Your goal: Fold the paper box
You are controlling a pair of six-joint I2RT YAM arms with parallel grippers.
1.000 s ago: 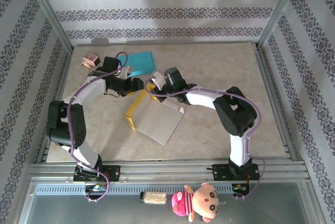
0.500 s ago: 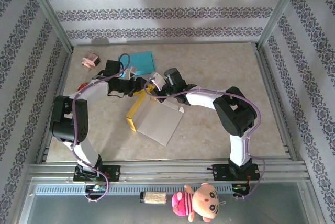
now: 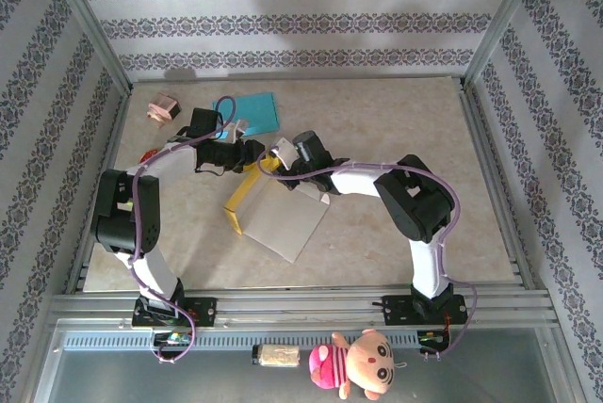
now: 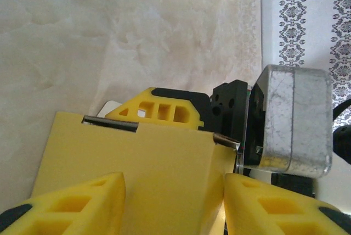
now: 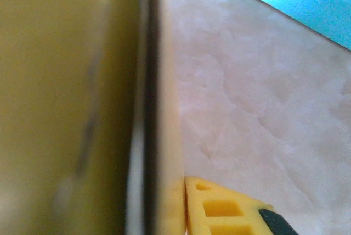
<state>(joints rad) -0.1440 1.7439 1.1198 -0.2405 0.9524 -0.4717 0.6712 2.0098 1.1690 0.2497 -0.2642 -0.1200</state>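
Reaching over a pale, marbled tabletop (image 3: 405,120), I work inside a booth of striped, flower-patterned wallpaper (image 3: 301,22) framed by metal posts (image 3: 89,17). Just beyond my left pincer (image 3: 252,152) a teal sheet (image 3: 252,113) lies flat. Farther out to that pincer's left sits a small pink block (image 3: 163,107). Back past both arm bases, off the table, a plush doll (image 3: 363,363) lies on the ledge.

The paper box (image 3: 287,219) lies beneath and on the near side of both pincers, half flattened. Its long axis runs on a slant from the pincers back toward my bases, and the far end points at the teal sheet. Its broad panel is off-white and lies flat on the table. Along that panel's left edge runs a raised yellow wall (image 3: 241,198), and a yellow flap (image 3: 268,164) rises at the far end where my pincers meet.

My left pincer (image 4: 174,191) stands partly spread. From its wrist, the two yellow fingers (image 4: 82,202) sit apart with the face of the yellow flap (image 4: 137,163) showing between them, and I see nothing pinched. My right pincer (image 3: 280,158) is slightly open around that flap's far edge. From its own wrist the flap (image 5: 66,108) runs edge-on, touching the one finger (image 5: 219,210) I can see.
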